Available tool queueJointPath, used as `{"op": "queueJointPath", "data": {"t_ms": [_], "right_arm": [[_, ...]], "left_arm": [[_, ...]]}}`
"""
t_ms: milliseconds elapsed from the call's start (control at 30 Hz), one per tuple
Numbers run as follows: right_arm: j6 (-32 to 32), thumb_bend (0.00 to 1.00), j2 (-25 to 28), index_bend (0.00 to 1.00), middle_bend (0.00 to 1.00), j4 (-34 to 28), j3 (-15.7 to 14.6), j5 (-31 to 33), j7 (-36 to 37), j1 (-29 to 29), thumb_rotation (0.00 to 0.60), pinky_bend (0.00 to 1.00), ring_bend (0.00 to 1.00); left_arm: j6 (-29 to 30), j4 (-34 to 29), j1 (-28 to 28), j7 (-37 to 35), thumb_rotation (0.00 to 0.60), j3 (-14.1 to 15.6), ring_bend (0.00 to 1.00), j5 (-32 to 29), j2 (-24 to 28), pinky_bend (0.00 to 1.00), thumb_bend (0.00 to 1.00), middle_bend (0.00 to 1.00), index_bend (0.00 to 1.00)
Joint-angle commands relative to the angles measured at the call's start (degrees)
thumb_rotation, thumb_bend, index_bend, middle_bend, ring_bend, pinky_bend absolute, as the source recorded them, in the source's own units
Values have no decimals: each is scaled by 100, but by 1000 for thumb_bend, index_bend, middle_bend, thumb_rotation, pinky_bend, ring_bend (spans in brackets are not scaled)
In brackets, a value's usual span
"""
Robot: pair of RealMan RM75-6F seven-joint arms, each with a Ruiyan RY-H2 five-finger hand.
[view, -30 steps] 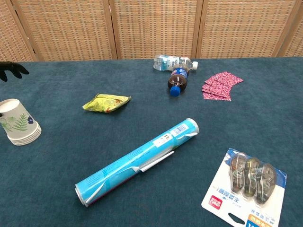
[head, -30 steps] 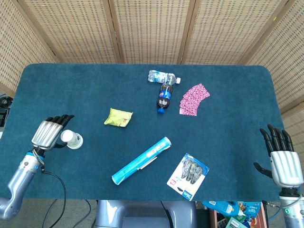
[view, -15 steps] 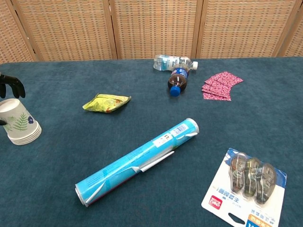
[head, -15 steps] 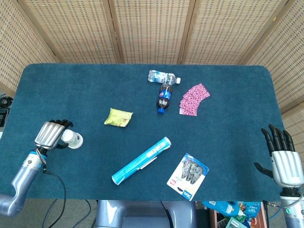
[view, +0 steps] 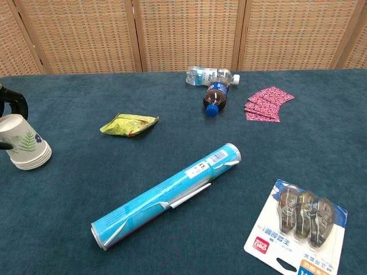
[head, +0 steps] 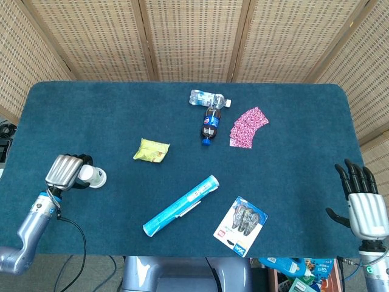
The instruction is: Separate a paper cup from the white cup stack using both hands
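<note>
- Cup stack (view: pixel 24 150), upside down at the table's near-left edge, tilted slightly.
- Left hand (head: pixel 64 171) fingers curled around it, grasping.
- Right hand (head: pixel 363 205) near-right, well apart, fingers spread, empty.
- Step: securing stack; next, left hand must lift the whole stack.

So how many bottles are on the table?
2. The clear water bottle lies on its side at the far middle of the table, and the dark cola bottle lies just in front of it, blue cap toward the robot. None looks hidden.

Bright even light, soft shadows, sharp pics, no glare.
</note>
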Motion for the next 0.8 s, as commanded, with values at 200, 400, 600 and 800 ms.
{"op": "queueJointPath", "data": {"t_ms": [200,400,600,800], "right_arm": [[76,0,-169,0,0,232,31,-379,129,160,600,0,0],[111,0,-487,50,8,1148,152,-998,598,607,600,0,0],[131,0,-748,162,89,2266,237,-1553,1531,1210,600,0,0],[231,1,-988,241,158,2916,271,-1870,2125,1676,600,0,7]], "left_arm": [[487,-302,16,-3536,600,-365,535,426,306,536,128,526,530],[34,-201,-414,-5953,600,-512,535,583,175,536,128,526,530],[-653,-130,-1051,-7015,600,-637,535,611,-66,539,127,526,530],[-1098,-14,-1570,-7233,600,-807,535,492,-340,539,127,526,530]]}}
